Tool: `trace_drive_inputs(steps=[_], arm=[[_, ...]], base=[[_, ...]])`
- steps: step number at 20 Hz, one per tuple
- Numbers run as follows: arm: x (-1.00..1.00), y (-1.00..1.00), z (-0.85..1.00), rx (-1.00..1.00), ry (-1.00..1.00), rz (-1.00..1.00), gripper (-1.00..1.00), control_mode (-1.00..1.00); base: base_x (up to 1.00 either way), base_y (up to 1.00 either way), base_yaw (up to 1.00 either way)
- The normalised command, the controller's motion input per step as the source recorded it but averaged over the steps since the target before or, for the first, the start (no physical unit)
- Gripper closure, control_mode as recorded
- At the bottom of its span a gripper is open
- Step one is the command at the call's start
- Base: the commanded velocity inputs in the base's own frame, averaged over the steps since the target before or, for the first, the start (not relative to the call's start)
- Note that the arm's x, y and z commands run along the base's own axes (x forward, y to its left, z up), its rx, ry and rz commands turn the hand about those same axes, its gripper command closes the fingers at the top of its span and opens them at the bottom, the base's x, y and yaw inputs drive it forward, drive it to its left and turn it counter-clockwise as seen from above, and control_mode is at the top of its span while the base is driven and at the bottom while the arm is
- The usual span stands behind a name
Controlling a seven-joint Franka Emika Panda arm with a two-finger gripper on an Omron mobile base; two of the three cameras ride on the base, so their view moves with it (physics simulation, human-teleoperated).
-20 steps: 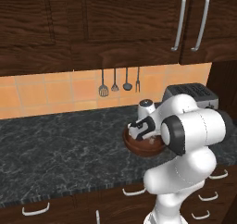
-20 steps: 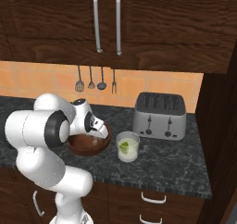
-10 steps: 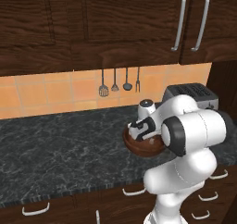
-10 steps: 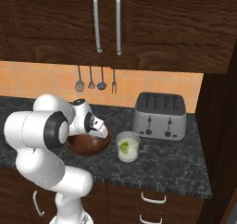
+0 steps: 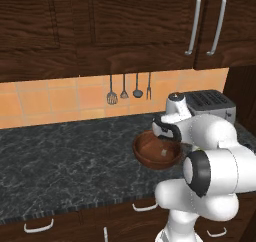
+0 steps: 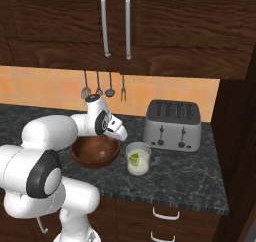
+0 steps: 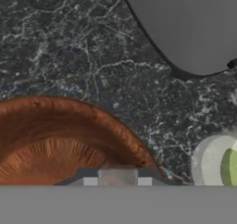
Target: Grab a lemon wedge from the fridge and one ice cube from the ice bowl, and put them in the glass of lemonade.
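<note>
Change: my jaws (image 7: 117,177) went from wide to together; arm raised.
Grip: ice cube hold unconfirmed.
Next: carry to glass of lemonade (image 6: 138,158).

In the left base view the arm's white body covers the far right rim of the ice bowl (image 5: 157,153) and the lower front of the toaster (image 5: 212,102). In the right base view the hand hides the pincer (image 6: 111,141) fingertips and the bowl's far rim. In the hand view the glass of lemonade (image 7: 210,162) is cut by the right edge, the bowl by the left. The pale speck inside the bowl is too small to identify.
</note>
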Motion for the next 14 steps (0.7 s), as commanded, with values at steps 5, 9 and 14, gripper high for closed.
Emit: trace_drive_inputs(steps=[5,9,14], arm=[[-0.04,-1.00,0.53,-0.02,0.04,-0.19,1.00,-1.00],[-0.47,-1.00,-0.36,0.00,0.19,-0.20,1.00,-1.00],[-0.44,-0.43,-0.33,0.00,0.06,-0.02,1.00,-1.00]], base=[[0.00,0.00,0.00],[0.00,0.00,0.00],[0.00,0.00,0.00]])
